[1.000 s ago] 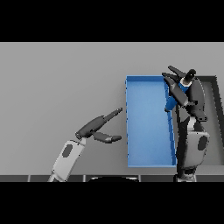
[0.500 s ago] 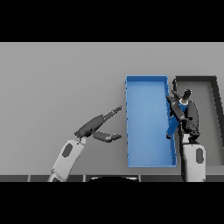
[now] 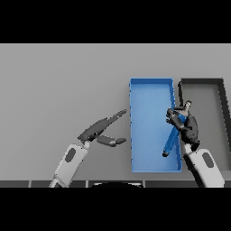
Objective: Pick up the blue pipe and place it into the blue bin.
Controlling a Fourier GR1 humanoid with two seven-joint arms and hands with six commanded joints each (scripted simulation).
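Observation:
The blue pipe point(image 3: 170, 143) hangs tilted over the right side of the blue bin point(image 3: 146, 122), its lower end pointing at the bin's near wall. My right hand point(image 3: 189, 128) is shut on the pipe's upper end, above the bin's right wall. I cannot tell whether the pipe's lower tip touches the bin floor. My left hand point(image 3: 97, 131) rests open over the table just left of the bin, fingers stretched toward the bin's left wall.
A dark grey bin point(image 3: 205, 106) stands directly right of the blue bin, their walls almost touching. Bare grey table point(image 3: 58, 85) spreads to the left and behind.
My right hand has carried the pipe left and nearer, from over the dark bin to the blue bin's right side, and lower. The left hand has barely shifted.

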